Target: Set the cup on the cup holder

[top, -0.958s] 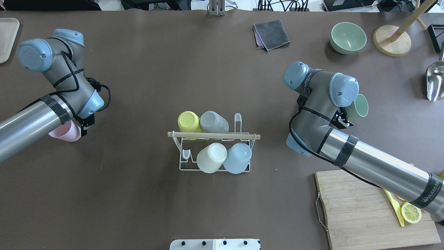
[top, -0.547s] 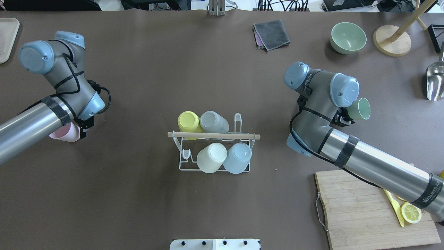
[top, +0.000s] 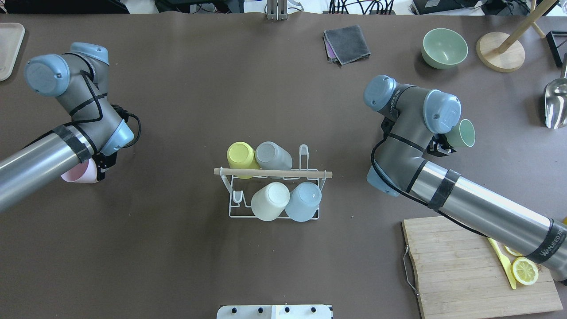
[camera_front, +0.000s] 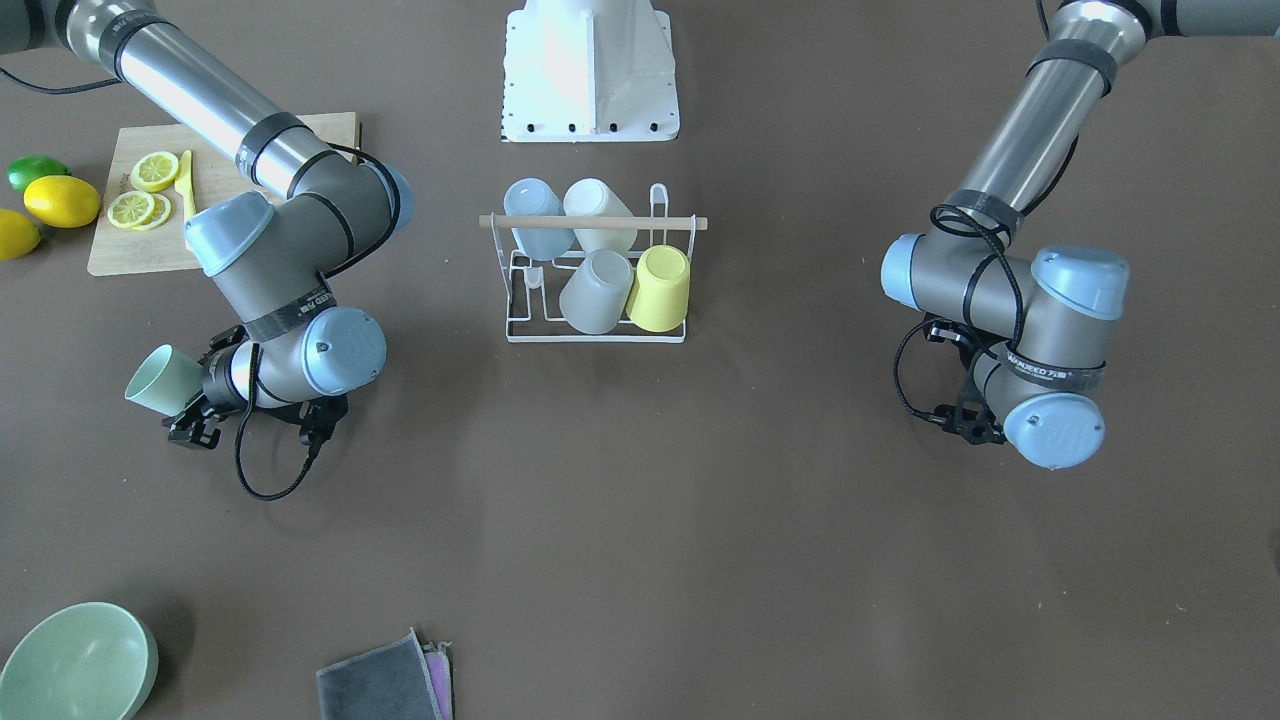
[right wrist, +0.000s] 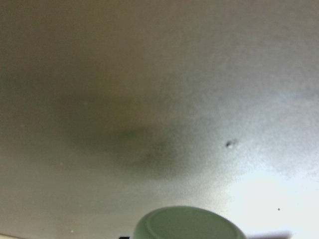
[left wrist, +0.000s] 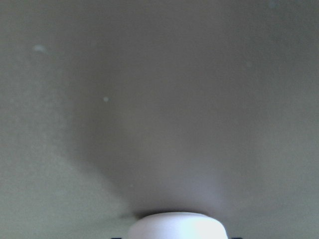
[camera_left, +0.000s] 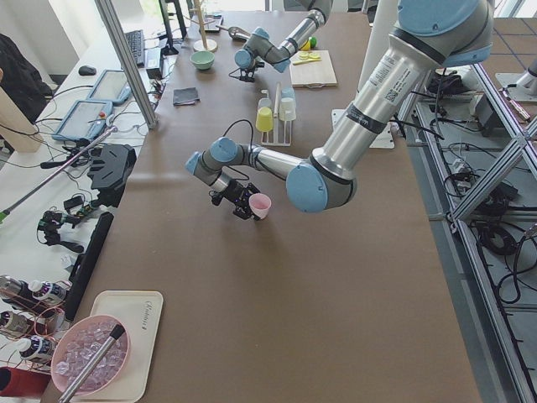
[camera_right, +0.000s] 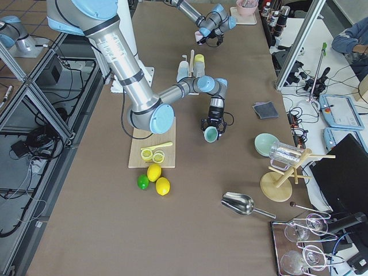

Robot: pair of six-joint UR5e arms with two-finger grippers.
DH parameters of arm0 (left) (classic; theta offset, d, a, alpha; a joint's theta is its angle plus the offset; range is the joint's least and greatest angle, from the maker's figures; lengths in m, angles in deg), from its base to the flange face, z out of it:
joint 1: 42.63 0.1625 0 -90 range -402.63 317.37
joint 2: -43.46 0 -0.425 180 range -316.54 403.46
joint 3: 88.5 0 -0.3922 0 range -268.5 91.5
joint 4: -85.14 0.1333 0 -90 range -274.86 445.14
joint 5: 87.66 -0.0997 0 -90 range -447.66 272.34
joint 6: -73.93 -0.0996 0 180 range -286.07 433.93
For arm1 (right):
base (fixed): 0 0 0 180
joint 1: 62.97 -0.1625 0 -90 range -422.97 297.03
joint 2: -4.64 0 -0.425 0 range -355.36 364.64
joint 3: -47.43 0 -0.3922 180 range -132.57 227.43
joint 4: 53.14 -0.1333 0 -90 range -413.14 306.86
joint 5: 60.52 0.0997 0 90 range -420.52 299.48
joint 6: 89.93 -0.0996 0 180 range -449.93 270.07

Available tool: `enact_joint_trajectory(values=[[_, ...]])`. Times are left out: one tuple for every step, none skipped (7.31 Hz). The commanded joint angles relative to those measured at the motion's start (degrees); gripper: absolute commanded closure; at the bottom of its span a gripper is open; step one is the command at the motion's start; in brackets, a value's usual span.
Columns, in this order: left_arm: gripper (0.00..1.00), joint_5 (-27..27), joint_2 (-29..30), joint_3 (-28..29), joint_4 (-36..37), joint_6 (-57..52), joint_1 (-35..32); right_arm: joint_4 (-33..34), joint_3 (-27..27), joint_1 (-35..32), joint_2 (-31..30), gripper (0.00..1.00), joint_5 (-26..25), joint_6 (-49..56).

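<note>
The cup holder (top: 272, 173) is a white wire rack with a wooden rod, standing mid-table; it also shows in the front view (camera_front: 596, 222). It carries a yellow cup (top: 241, 156), a grey cup (top: 272, 155), a cream cup (top: 270, 200) and a light blue cup (top: 304, 200). My left gripper (top: 95, 170) is shut on a pink cup (top: 82, 173), far left of the rack; the cup's base shows in the left wrist view (left wrist: 177, 226). My right gripper (top: 448, 142) is shut on a green cup (top: 463, 134), right of the rack; its base shows in the right wrist view (right wrist: 187, 224).
A cutting board (top: 465, 274) with a lemon slice and a yellow knife lies at the front right. A green bowl (top: 444, 48), a grey cloth (top: 347, 43), a wooden stand base (top: 500, 52) and a metal scoop (top: 556, 104) lie at the back right. A tray (top: 9, 48) is at the back left.
Both arms have barely moved. The green cup and the pink cup have stayed about where they were.
</note>
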State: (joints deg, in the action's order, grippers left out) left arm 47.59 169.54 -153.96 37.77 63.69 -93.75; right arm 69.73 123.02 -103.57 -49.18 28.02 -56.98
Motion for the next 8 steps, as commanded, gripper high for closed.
enact_joint_trajectory(values=[[1.00,-2.0,0.0,-4.3,7.1,-4.6,-0.5,-0.1,0.1,-1.7,0.4,1.00,-0.4,3.7],[1.00,-2.1,0.1,-6.5,10.9,-9.7,-0.5,-0.9,0.5,-3.2,0.3,1.00,-0.4,5.7],[1.00,-3.7,0.0,-8.7,11.8,-10.1,-1.6,-0.9,1.7,-5.0,0.3,1.00,-0.4,8.6],[1.00,-4.5,-0.1,-11.9,12.8,-9.6,-3.6,-1.2,4.9,-6.4,-0.4,1.00,-0.4,10.8],[1.00,-6.2,-0.1,-14.1,12.7,-9.4,-5.1,-1.2,8.8,-6.5,-1.8,1.00,-0.3,10.8],[1.00,-8.3,-0.5,-16.0,12.6,-9.4,-5.6,-1.4,13.5,-6.8,-3.5,1.00,-0.3,10.6],[1.00,-8.4,-1.3,-17.8,11.9,-8.8,-7.0,-2.6,16.8,-7.6,-5.2,1.00,0.3,10.4],[1.00,-9.8,-1.4,-18.0,6.0,-6.0,-9.1,-4.9,20.1,-8.0,-7.2,1.00,3.0,10.0]])
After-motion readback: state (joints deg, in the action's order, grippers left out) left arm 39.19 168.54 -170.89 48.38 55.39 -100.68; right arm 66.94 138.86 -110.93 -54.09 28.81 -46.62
